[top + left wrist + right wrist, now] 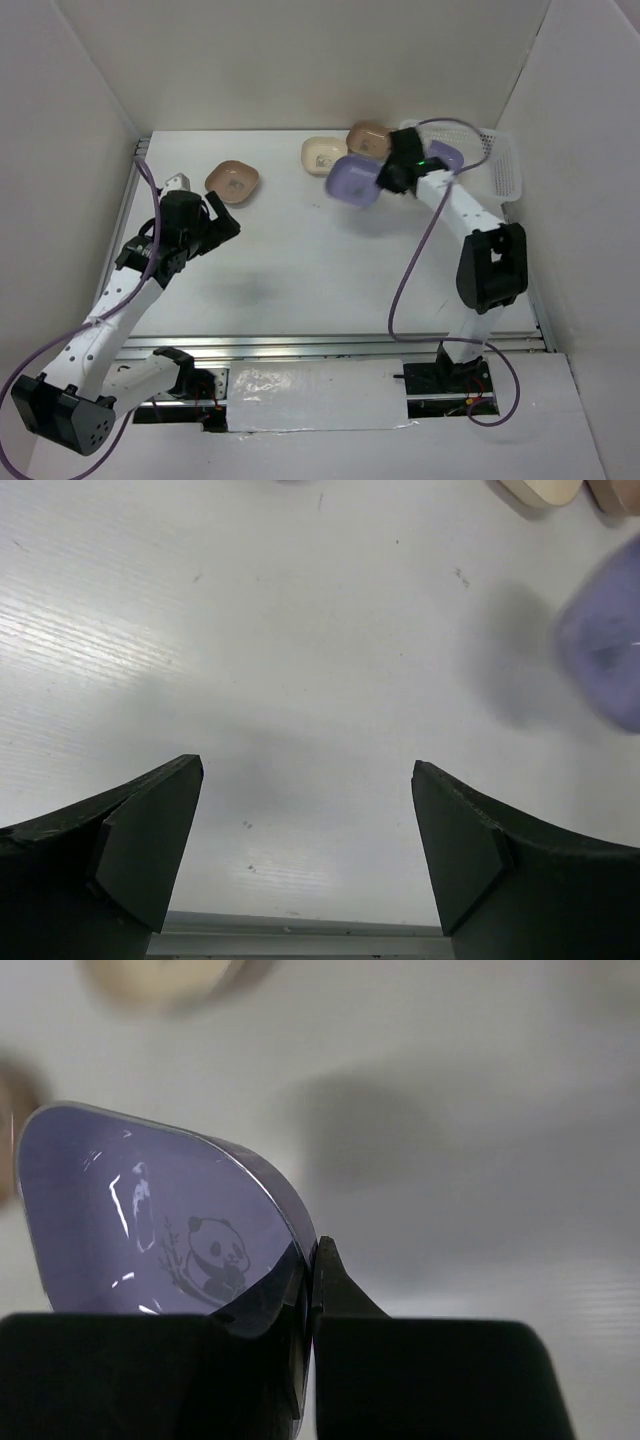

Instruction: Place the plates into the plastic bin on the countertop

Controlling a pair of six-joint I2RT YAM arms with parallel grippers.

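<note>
Counter (300,260): white, flat, with a metal rail (330,345) along the near edge. Left claw (222,220): over the left part of the counter, jaws wide, nothing between them; the wrist view shows only bare counter in the gap. Right claw (385,180): over the far right part of the counter, jaws narrow, pinched on the rim of a lilac plate (352,181). Lilac plate: rounded-square and shallow, with a panda motif printed inside; it is tilted and held clear of the counter, with its shadow falling on the surface beside it, and lies outside the bin. Brown plate (233,181): flat on the counter, just beyond the left claw and apart from it. Cream plate (323,154): on the counter at the far side, just left of the held plate. Tan plate (368,138): on the counter, just beside the cream plate and behind the held one. Second lilac plate (447,156): partly hidden by the right arm, in the bin. Bin (505,165): white lattice basket at the far right corner of the counter; the second lilac plate is in it.
</note>
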